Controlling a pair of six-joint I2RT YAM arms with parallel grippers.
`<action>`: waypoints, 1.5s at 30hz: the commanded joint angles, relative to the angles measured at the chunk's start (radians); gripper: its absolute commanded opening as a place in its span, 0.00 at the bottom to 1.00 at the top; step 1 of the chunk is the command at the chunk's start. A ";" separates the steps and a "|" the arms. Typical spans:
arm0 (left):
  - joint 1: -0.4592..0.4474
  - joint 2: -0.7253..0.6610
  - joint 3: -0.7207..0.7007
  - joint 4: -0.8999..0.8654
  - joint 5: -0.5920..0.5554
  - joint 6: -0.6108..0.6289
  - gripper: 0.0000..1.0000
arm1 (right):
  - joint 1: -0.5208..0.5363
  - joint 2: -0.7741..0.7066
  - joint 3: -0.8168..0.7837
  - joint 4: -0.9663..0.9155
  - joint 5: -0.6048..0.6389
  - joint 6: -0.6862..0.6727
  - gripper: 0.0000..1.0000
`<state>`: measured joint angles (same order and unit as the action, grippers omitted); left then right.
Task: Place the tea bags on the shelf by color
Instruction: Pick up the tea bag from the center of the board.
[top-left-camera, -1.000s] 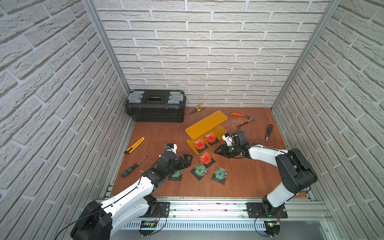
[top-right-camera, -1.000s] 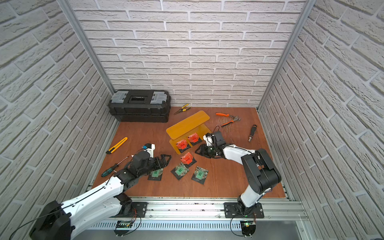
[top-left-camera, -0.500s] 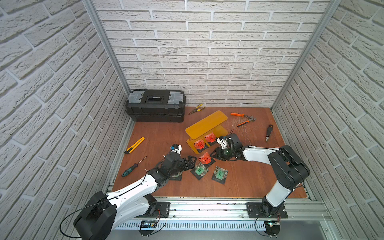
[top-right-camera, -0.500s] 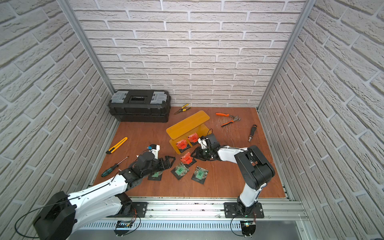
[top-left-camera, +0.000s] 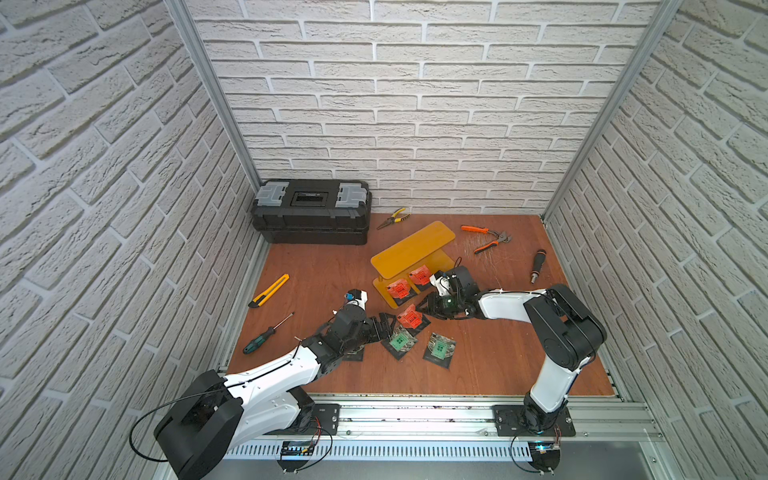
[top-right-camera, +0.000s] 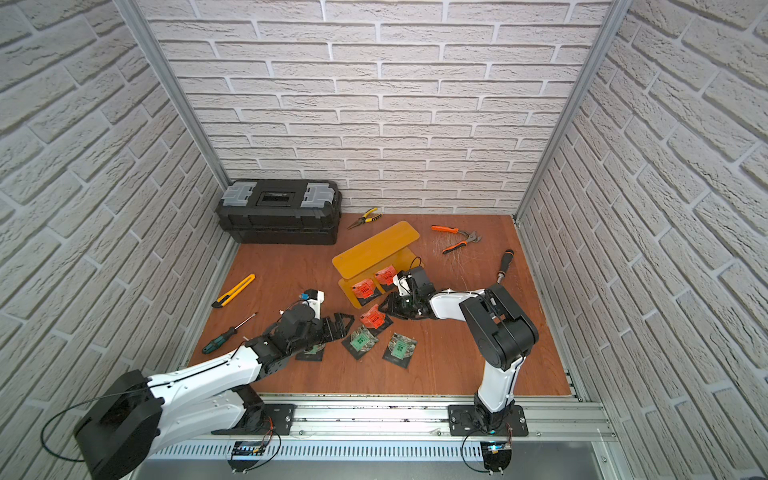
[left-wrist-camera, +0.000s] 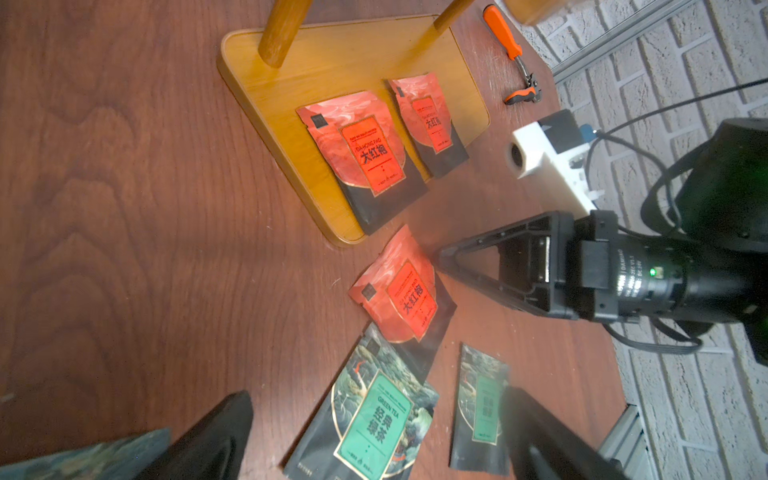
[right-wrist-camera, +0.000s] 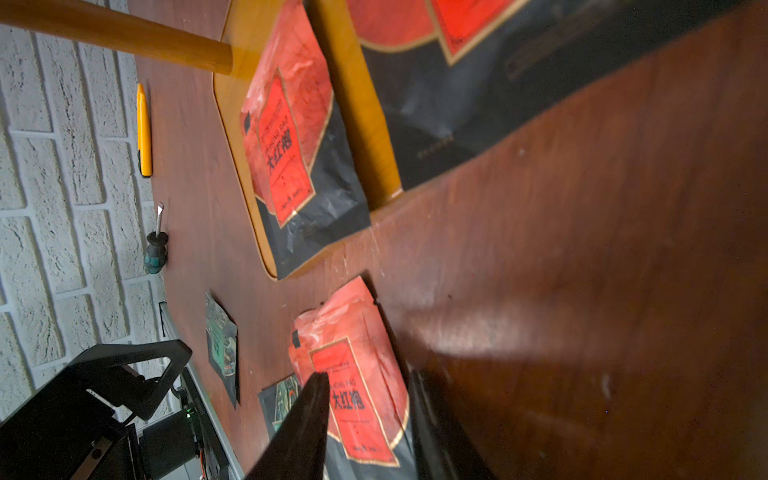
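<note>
The amber shelf holds two red tea bags on its lower plate. A third red tea bag lies on the table just in front. My right gripper is low over it, open narrowly, a finger on either side of its label. My left gripper is open wide over a green tea bag. Another green tea bag lies to its right. A third green one is mostly hidden under the left arm.
A black toolbox stands at the back left. Yellow pliers, orange pliers and a black screwdriver lie behind and right of the shelf. A yellow knife and a green screwdriver lie at the left.
My right gripper has moved left and nearer, from beside the shelf to over the loose red tea bag, and its jaws have narrowed. The left gripper has edged right towards the green tea bags.
</note>
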<state>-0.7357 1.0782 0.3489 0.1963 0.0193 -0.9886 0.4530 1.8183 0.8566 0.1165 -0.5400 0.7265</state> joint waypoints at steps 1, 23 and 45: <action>-0.008 0.016 0.019 0.055 -0.012 0.007 0.99 | 0.019 0.029 0.030 0.031 -0.022 0.004 0.37; -0.059 0.174 0.083 0.146 0.002 0.008 0.97 | 0.047 -0.025 0.014 0.026 0.016 0.024 0.41; -0.111 0.401 0.196 0.243 0.058 0.005 0.94 | 0.044 -0.246 -0.168 -0.051 0.103 0.078 0.40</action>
<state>-0.8387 1.4582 0.5186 0.3828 0.0582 -0.9882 0.4946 1.6135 0.7059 0.0612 -0.4484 0.7818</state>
